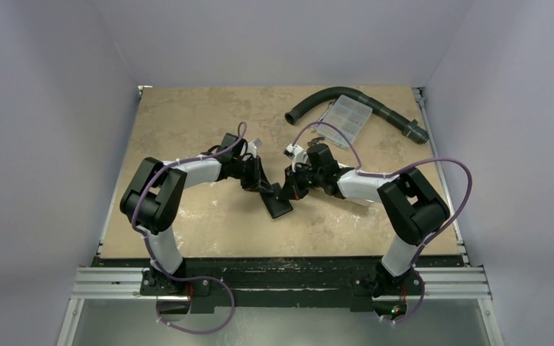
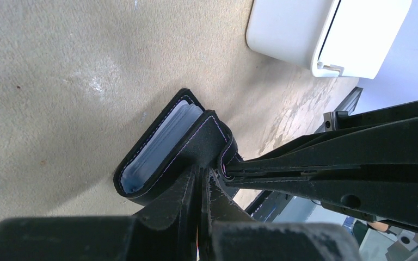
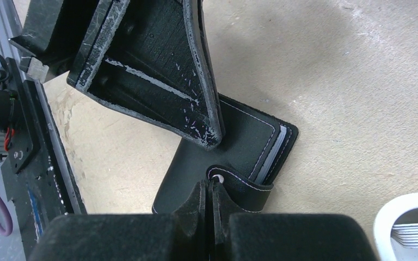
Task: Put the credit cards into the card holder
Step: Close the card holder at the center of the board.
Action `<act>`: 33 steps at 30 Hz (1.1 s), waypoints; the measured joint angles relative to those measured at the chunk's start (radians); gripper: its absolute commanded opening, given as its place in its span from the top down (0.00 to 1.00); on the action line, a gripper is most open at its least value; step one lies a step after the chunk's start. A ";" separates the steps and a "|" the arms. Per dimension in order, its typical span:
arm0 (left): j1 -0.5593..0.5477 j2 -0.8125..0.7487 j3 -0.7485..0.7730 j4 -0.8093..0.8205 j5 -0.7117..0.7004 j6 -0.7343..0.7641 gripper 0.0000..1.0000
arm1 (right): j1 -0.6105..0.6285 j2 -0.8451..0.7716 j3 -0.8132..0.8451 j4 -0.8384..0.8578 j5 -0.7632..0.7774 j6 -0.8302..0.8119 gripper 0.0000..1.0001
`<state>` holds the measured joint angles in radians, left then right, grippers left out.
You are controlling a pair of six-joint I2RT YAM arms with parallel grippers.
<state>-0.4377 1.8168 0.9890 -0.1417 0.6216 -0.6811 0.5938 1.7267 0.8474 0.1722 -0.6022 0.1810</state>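
Black card holder (image 2: pixel 166 144) resting on the table (image 2: pixel 49 70), right at the fingertips of both arms, folded shut, with pale blue-grey showing along the edge; lining alone or card edges too, cannot tell. Pinched on two sides: left gripper (image 2: pixel 198 173) pressed together on the near wall of the holder, right gripper (image 3: pixel 209 186) pressed together on the snap flap (image 3: pixel 245 190), reaching in from across the left one, the two sets of fingers nearly touching. Just beyond the right gripper, off to the lower right in its wrist view, a corner of a white tray (image 3: pixel 400 209) with thin stacked edges inside, possibly the cards. Likely stage: working the snap flap of the folded case, no card in either pinch. Risks, judging from here: thin flap slipping out of the right pinch; pulling the two grips apart too hard and dragging or lifting the whole case; fingers colliding, given how close together; and, with both grippers occupied, having to release one side to fetch a card.
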 measured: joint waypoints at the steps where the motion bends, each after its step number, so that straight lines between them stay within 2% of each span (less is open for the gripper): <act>1: 0.000 0.000 0.000 0.001 0.000 -0.001 1.00 | 0.000 0.003 0.003 -0.003 -0.003 -0.002 1.00; 19: 0.000 0.001 -0.004 0.006 0.000 -0.012 1.00 | -0.006 0.055 0.089 -0.107 -0.043 -0.044 1.00; 33: 0.000 0.001 -0.005 0.010 0.000 -0.012 1.00 | -0.011 0.048 0.080 -0.100 -0.048 -0.025 1.00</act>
<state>-0.4377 1.8175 0.9836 -0.1318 0.6212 -0.6930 0.5823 1.7752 0.9276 0.0723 -0.6506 0.1558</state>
